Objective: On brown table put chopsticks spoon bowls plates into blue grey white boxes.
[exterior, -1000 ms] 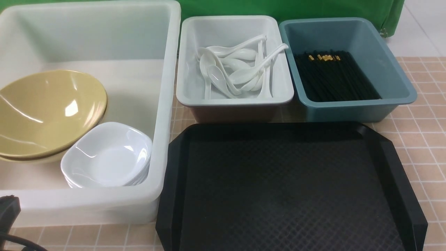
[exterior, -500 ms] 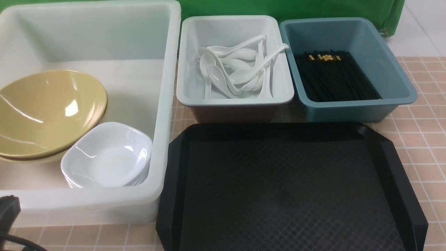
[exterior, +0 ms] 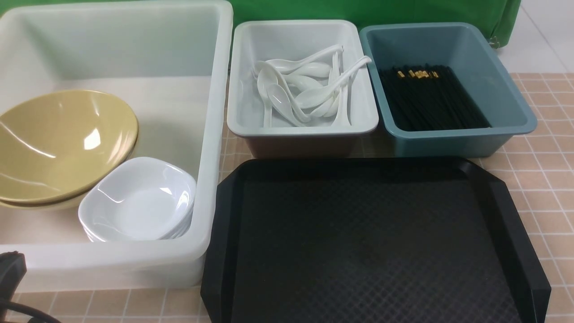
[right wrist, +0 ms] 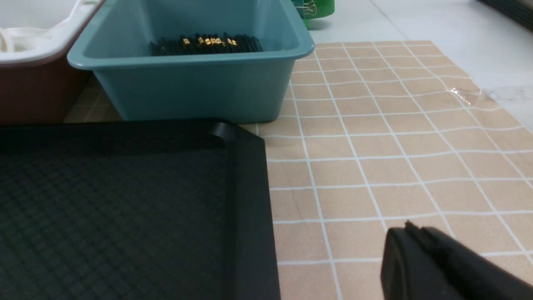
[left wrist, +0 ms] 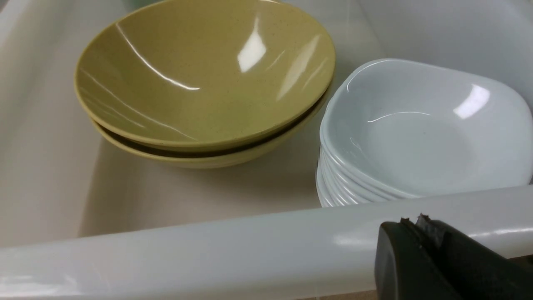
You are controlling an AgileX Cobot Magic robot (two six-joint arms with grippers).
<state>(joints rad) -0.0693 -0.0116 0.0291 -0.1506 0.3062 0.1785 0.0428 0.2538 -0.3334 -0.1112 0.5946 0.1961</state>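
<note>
Two stacked yellow bowls [exterior: 58,143] and a stack of white plates [exterior: 139,202] lie in the big white box [exterior: 215,134]. Several white spoons [exterior: 305,89] fill the grey box [exterior: 300,130]. Black chopsticks [exterior: 426,98] with gold ends lie in the blue box [exterior: 515,112]. My left gripper [left wrist: 416,223] is shut and empty, just outside the white box's near rim [left wrist: 208,250], close to the plates [left wrist: 416,137] and bowls [left wrist: 204,79]. My right gripper [right wrist: 410,229] is shut and empty over the brown tiled table [right wrist: 374,146], right of the tray.
A bare black tray [exterior: 367,242] sits in front of the grey and blue boxes, its corner [right wrist: 233,137] near the blue box [right wrist: 187,83]. A green cloth [exterior: 358,11] hangs behind. The table's mat ends at the far right [right wrist: 479,91].
</note>
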